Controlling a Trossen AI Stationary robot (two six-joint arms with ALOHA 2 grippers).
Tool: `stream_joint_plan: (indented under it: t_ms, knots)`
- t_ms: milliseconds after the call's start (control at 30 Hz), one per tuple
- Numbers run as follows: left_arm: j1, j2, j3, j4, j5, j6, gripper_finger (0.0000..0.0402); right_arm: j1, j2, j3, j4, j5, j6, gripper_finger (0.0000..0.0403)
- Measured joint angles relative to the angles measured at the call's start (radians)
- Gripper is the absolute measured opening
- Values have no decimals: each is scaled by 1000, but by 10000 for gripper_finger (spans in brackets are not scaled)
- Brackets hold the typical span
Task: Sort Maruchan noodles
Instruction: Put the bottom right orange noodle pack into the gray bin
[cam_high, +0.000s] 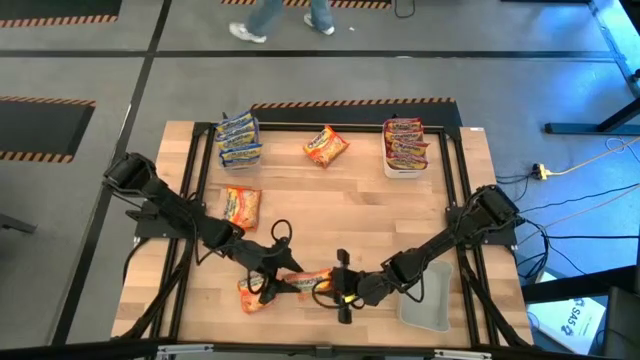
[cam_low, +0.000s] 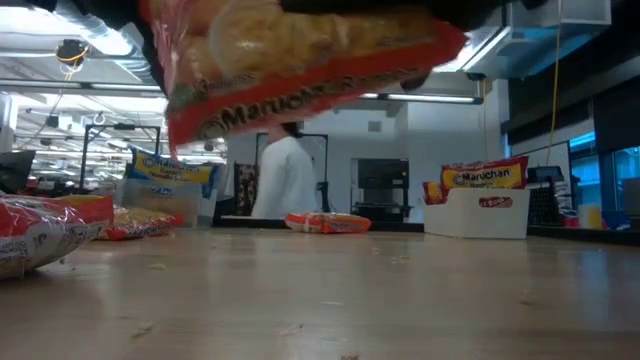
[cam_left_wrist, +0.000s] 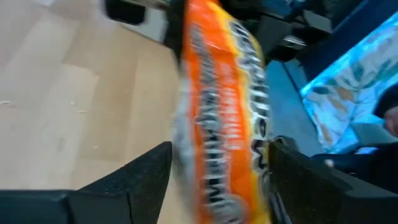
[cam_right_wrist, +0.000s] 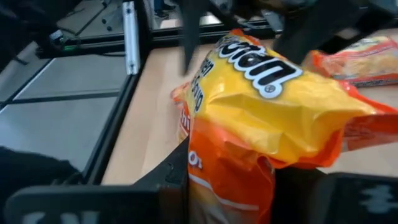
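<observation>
Gripping an orange packet (cam_right_wrist: 249, 124), the right pincer (cam_right_wrist: 230, 186) pinches it.

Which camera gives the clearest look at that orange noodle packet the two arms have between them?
The right wrist view: the orange packet fills it, sharp, between that end effector's fingers. The left wrist view shows it blurred, the low view only from below, and the high view shows it small.

A lab or workshop floor: hazard-striped tape (cam_high: 350, 102) on grey concrete, ceiling strip lights (cam_low: 425, 98), monitors (cam_low: 380, 185), a framed wooden desk (cam_high: 350, 210).
</observation>
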Motion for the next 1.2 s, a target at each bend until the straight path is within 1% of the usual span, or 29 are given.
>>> stream_joint_plan:
  t_ms: [167,367,433,533,667,733,833,900,967,1067,1133,1200]
  knots:
    - [-7,0,0,13,-6,13,264,-14,0,25,-15,-4,-28,99]
    - [-7,0,0,15,1,27,244,-22,1,51,-26,-18,-55,99]
    - [-7,0,0,16,0,27,229,-22,1,55,-26,-19,-56,100]
    - [-7,0,0,16,0,41,194,-22,1,55,-27,-18,-54,103]
    - [-7,0,0,16,7,52,149,-23,2,55,-27,-16,-40,120]
    - [-7,0,0,16,10,54,135,-23,2,55,-25,-16,-25,133]
    - [-7,0,0,10,10,60,129,-23,2,58,-40,-15,-26,158]
    - [-7,0,0,6,8,66,129,-23,-13,58,-95,-27,-21,180]
    - [-7,0,0,2,9,73,129,-23,-46,59,-181,-87,1,203]
    - [-7,0,0,-19,9,96,128,-23,-127,59,-379,-165,81,231]
    - [-7,0,0,-35,-5,141,128,-22,-185,59,-484,-166,131,244]
    - [-12,0,0,-36,-35,204,128,-22,-230,59,-525,-138,152,254]
